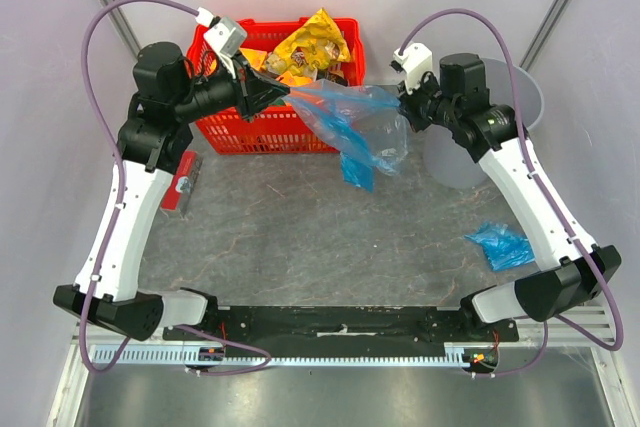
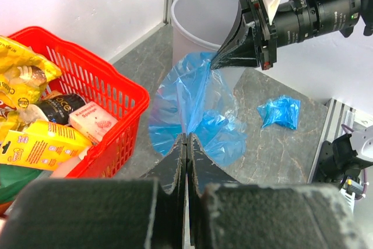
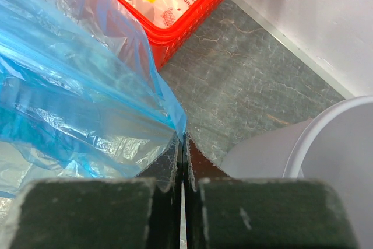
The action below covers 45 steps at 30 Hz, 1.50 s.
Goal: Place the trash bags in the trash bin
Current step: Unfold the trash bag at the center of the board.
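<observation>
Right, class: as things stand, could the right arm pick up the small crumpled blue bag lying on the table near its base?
Probably not yet. Nothing lies over the crumpled bag, but the right gripper is shut on the large bag, which is stretched across to the left gripper.

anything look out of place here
A small crumpled bright-blue plastic film bag lies loose on the grey table, apart from the round light-grey plastic bin. The larger blue film bag hangs stretched between the left end effector and right end effector.
</observation>
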Motion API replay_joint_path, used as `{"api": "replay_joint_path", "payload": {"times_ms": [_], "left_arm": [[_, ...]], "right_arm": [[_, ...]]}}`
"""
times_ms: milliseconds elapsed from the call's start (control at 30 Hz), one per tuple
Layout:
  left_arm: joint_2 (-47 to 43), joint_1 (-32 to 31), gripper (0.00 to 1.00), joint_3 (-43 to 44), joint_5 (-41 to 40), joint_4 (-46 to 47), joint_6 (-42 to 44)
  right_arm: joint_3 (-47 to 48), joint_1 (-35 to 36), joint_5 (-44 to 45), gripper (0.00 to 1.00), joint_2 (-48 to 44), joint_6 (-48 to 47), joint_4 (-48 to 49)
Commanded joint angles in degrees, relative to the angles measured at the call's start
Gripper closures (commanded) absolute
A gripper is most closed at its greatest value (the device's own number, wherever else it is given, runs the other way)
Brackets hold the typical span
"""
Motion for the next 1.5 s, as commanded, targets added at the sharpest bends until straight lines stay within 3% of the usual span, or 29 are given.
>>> {"api": "replay_joint_path", "payload": {"times_ms": [0, 300, 400, 433, 800, 1100, 1333, 1467], "left_arm": [[-0.08, 0.28, 0.98, 3.07, -1.56, 3.85, -3.46], [0.01, 0.28, 0.98, 2.72, -5.0, 3.93, -4.51], [0.1, 0.36, 0.98, 3.07, -5.0, 4.2, -5.04], [0.18, 0.28, 0.98, 3.16, -5.09, 4.2, -4.95], [-0.25, 0.36, 0.98, 3.07, -13.87, 2.7, -0.64], [-0.78, 0.45, 0.98, 2.9, -15.98, 1.91, 0.76], [-0.52, 0.63, 0.98, 1.58, -12.83, 2.78, -0.37], [0.18, 0.63, 0.98, 0.87, -11.68, 3.58, -1.17]], "right_arm": [[-1.17, -0.98, 1.98, 0.97, -0.96, 0.31, -0.08], [-3.02, -2.56, -2.94, 0.83, -2.11, 0.39, 0.1], [-3.81, -2.65, -5.31, 0.99, -1.93, 0.92, 0.88], [-3.9, -2.65, -5.66, 1.0, -1.84, 1.09, 0.97], [-3.98, -3.88, 1.01, 1.0, -3.51, 0.31, 0.45], [-3.98, -5.2, 3.56, 1.0, -4.83, 0.13, -0.43], [-1.62, -5.55, -1.87, 1.0, -4.22, -0.22, -3.24], [1.02, -5.55, -10.22, 0.66, -2.99, -1.54, -7.54]]}}
